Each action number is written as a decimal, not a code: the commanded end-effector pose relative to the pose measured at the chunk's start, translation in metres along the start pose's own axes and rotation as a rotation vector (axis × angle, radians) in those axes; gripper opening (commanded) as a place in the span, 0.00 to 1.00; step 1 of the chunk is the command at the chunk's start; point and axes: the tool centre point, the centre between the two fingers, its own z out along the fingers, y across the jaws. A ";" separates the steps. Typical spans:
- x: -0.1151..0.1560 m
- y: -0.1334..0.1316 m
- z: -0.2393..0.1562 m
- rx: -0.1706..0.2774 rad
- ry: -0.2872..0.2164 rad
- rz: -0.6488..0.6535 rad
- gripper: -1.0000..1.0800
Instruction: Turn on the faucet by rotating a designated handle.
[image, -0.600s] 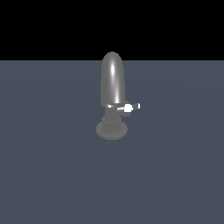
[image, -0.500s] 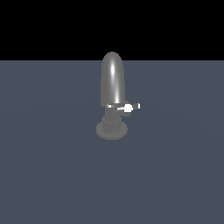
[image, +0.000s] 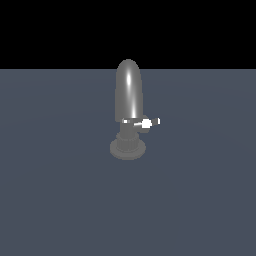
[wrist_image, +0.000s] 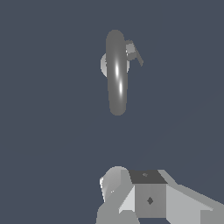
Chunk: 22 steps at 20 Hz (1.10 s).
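Observation:
The faucet (image: 128, 95) is a glossy grey tap with a tall arched spout on a round ribbed base (image: 128, 148), standing on the flat grey floor. The handle (image: 146, 123) is a short thin lever with a bright white tip, sticking out from the neck toward the exterior view's right. In the wrist view the faucet (wrist_image: 117, 72) shows from above, with the handle (wrist_image: 134, 52) beside it. Grey and white blocky gripper parts (wrist_image: 148, 197) sit at the edge of the wrist view, well apart from the faucet. The gripper does not show in the exterior view.
A plain grey-blue floor (image: 60, 200) spreads around the faucet, under a black background.

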 end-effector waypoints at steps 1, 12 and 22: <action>0.006 -0.002 0.000 0.008 -0.021 0.018 0.00; 0.051 -0.009 0.004 0.067 -0.174 0.152 0.00; 0.100 -0.011 0.016 0.134 -0.346 0.303 0.00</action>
